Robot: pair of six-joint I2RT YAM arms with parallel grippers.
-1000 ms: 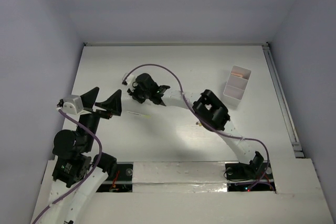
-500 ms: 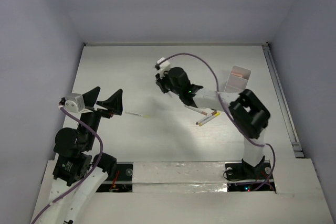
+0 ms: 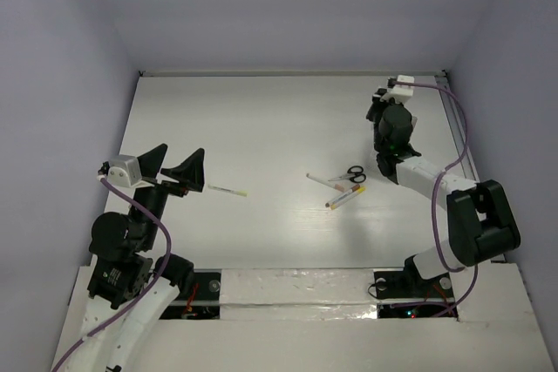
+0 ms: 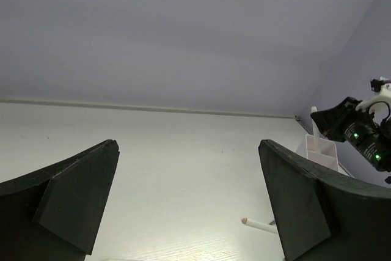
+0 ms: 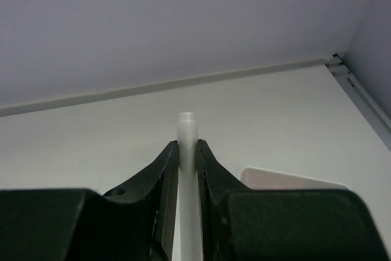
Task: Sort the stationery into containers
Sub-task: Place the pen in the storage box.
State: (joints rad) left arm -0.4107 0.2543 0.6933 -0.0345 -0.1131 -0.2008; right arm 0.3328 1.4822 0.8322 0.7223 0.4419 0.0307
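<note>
Scissors [image 3: 356, 172], three pens [image 3: 347, 197] clustered together — thin stick [image 3: 227, 190] apart, leftward

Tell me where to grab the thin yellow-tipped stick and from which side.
Take the thin stick at mid-shaft, straight down from above, fingers set across its length. It lies flat on the table, running nearly left to right, alone, with bare surface along both long sides. The open left gripper is nearest.

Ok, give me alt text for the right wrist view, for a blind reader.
The right claw is shut on a white pen sticking out in front. Beyond lie the white table and the pinkish edge of a container.
</note>
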